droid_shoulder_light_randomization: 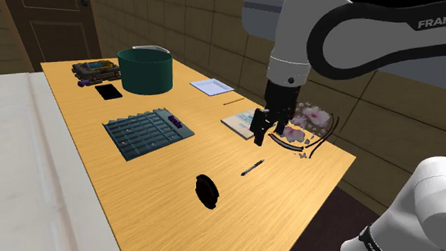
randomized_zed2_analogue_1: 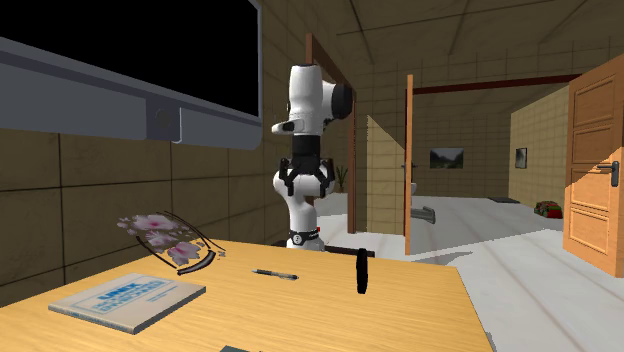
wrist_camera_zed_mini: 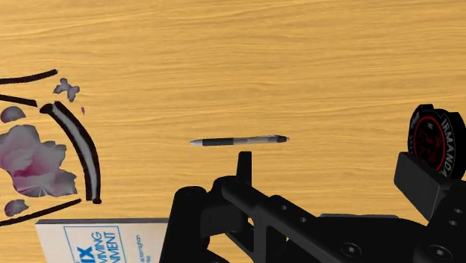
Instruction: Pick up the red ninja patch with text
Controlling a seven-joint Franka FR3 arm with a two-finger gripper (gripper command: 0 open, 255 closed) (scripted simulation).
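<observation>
The patch [droid_shoulder_light_randomization: 207, 192] is a round black disc with a red ring and lettering, standing on edge on the wooden table [droid_shoulder_light_randomization: 177, 164] near its front edge. In the second exterior view the patch [randomized_zed2_analogue_1: 362, 270] is seen edge-on. My gripper [droid_shoulder_light_randomization: 269, 132] hangs open above the table, over the book's corner and well clear of the patch. The second exterior view has the gripper [randomized_zed2_analogue_1: 304, 190] high above the tabletop. In the wrist view the patch [wrist_camera_zed_mini: 433, 138] stands beyond the gripper [wrist_camera_zed_mini: 328, 168], off to one side past a finger [wrist_camera_zed_mini: 418, 175]. Nothing is between the fingers.
A pen [droid_shoulder_light_randomization: 253, 167] lies between gripper and patch. A blue-and-white book [droid_shoulder_light_randomization: 243, 122] and a flowered glass dish [droid_shoulder_light_randomization: 313, 121] lie under and beside the gripper. Farther back are a dark keyboard [droid_shoulder_light_randomization: 147, 132], a teal pot [droid_shoulder_light_randomization: 145, 69], a notepad [droid_shoulder_light_randomization: 212, 86] and a phone [droid_shoulder_light_randomization: 108, 91].
</observation>
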